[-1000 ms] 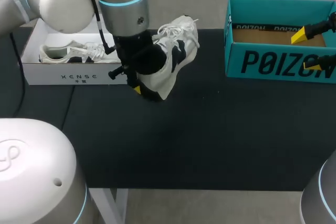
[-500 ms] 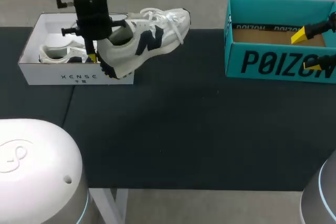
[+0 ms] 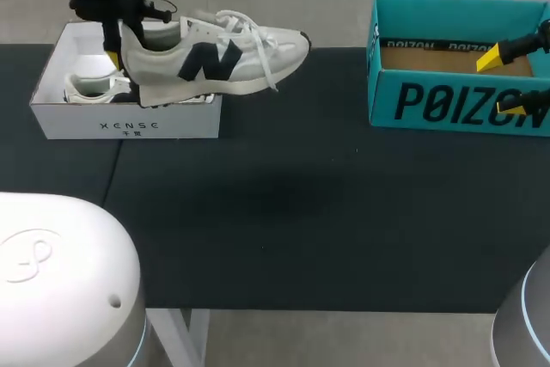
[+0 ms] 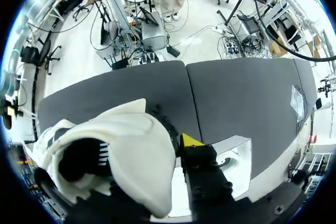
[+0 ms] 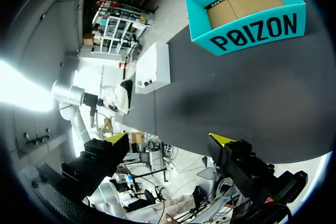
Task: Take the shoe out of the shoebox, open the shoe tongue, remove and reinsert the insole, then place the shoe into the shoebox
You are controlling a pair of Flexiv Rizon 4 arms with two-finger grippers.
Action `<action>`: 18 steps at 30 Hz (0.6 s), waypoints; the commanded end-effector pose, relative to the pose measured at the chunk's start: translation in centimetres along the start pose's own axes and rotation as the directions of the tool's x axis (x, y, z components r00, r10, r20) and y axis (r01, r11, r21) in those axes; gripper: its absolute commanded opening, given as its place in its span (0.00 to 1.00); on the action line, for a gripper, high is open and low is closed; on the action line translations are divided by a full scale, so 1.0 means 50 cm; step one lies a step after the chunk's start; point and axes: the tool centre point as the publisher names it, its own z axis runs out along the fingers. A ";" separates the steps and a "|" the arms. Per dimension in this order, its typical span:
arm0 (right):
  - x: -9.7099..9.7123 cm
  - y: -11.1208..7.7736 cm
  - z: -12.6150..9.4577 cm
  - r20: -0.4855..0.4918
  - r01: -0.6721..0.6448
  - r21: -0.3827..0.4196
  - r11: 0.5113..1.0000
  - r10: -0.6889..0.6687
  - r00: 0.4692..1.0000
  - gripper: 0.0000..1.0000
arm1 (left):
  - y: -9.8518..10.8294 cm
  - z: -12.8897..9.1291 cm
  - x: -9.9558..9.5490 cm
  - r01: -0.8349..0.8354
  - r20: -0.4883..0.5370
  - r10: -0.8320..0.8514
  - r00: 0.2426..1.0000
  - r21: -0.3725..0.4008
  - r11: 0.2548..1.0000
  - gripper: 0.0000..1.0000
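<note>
The shoe [image 3: 215, 58] is gripped at the heel by the left gripper [image 3: 118, 47] above the box [image 3: 129, 125], not yet set in; insole work cannot be judged. The right gripper [image 5: 169, 137] is held wide open.

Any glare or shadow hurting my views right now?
Head view: even light; a faint shadow on the table in front of the lifted shoe. Left wrist view: the shoe's opening is dark. Right wrist view: hard white glare in the room past the white shoebox; teal box reads fine.
</note>
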 end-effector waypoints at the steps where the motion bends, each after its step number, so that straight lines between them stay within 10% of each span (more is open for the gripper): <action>1: 0.000 -0.001 0.002 0.002 -0.002 -0.002 1.000 0.002 1.000 1.00 | 0.009 -0.010 0.001 -0.041 -0.008 0.041 0.999 0.014 0.999 0.00; 7: 0.000 -0.001 0.002 0.002 -0.002 -0.002 1.000 0.002 1.000 1.00 | 0.014 -0.007 0.005 -0.015 -0.042 0.016 0.999 0.018 1.000 0.00; 18: 0.000 -0.001 0.002 0.002 -0.002 -0.002 1.000 0.002 1.000 1.00 | 0.095 -0.021 0.185 0.015 -0.089 -0.027 0.996 -0.132 0.991 0.00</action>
